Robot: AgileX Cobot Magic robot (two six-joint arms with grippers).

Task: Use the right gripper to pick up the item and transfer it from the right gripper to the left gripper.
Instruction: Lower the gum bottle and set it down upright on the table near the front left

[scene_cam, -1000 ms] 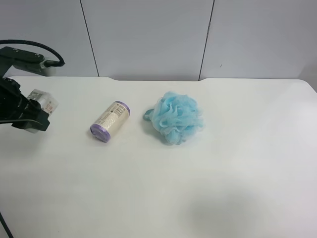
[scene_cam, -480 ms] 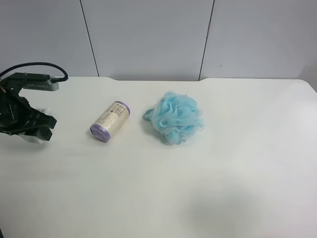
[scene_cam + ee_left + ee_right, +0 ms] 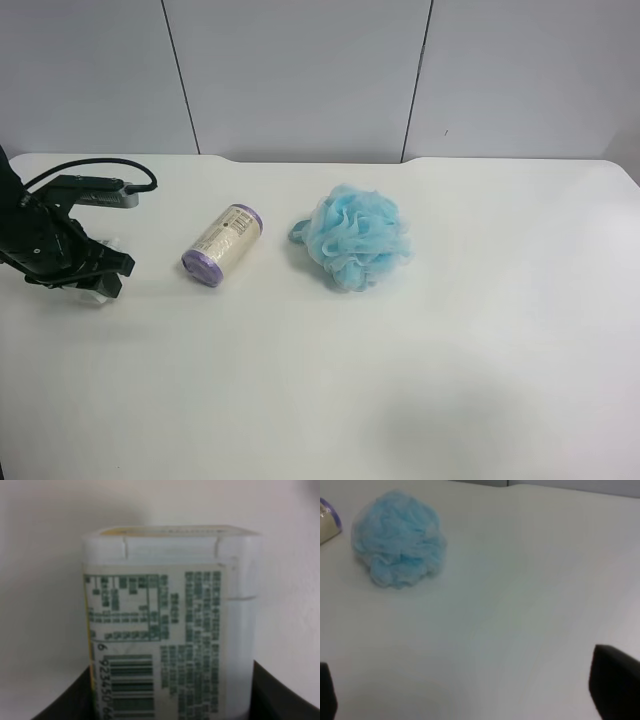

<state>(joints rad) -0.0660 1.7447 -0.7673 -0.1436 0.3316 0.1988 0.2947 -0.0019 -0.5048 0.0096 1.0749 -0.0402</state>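
Lowered to the table, left tool [image 3: 95,281] clamps the item [image 3: 170,625], long axis running out from the jaws.

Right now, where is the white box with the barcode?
The box sits between the left gripper's jaws, low over the table at the exterior high view's left edge, beside the purple-ended roll.

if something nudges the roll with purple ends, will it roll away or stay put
The roll lies on its side on the smooth table, so a sideways nudge would probably send it rolling. A push along its axis, on a purple end, would more likely slide it. It looks small and paper-wrapped, so probably light and easily moved.
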